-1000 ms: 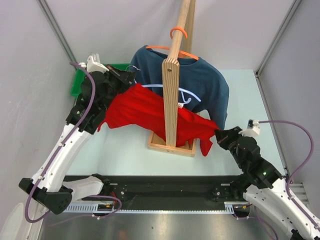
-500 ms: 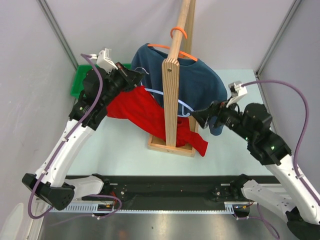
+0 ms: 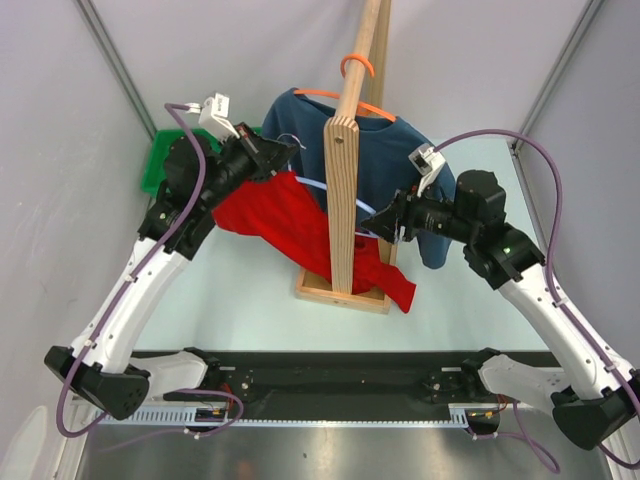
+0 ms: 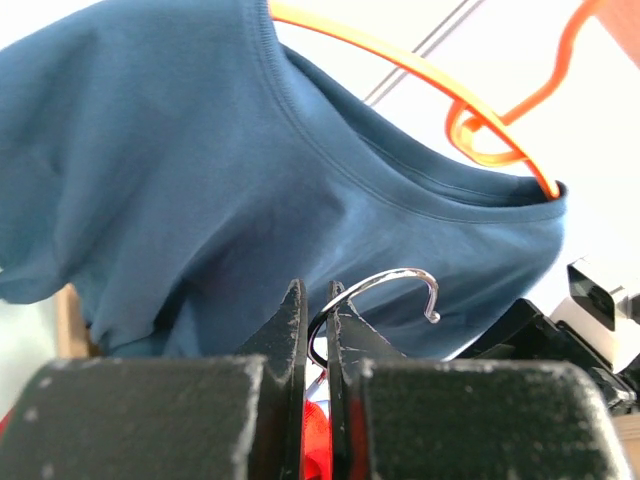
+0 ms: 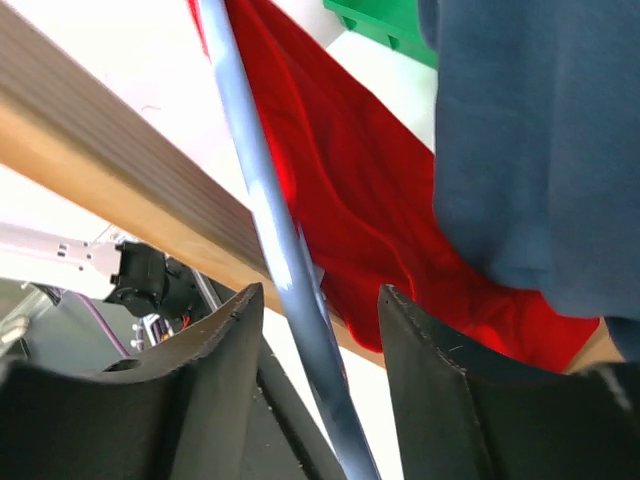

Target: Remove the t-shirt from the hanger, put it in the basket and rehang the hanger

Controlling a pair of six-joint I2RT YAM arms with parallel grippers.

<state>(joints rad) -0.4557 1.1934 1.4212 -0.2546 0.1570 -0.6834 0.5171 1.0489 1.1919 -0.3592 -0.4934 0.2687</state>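
Observation:
A red t-shirt (image 3: 280, 215) hangs on a pale blue hanger (image 3: 345, 197) with a metal hook (image 4: 400, 276). My left gripper (image 3: 285, 152) is shut on the base of that hook (image 4: 318, 305) and holds the hanger up beside the wooden rack (image 3: 343, 180). My right gripper (image 3: 385, 225) is open, its jaws on either side of the hanger's pale blue arm (image 5: 270, 200) without touching it (image 5: 320, 295). The red shirt (image 5: 360, 170) drapes down behind that arm, its lower end over the rack's base.
A dark blue t-shirt (image 3: 405, 160) on an orange hanger (image 3: 356, 66) hangs from the rack's beam, right behind the red one; it fills the left wrist view (image 4: 180, 150). A green bin (image 3: 155, 165) stands at the back left. Grey walls enclose the table.
My right arm has risen from the red shirt's lower right corner and moved left to the hanger's arm, jaws open. My left gripper has lifted the hook slightly up and to the right.

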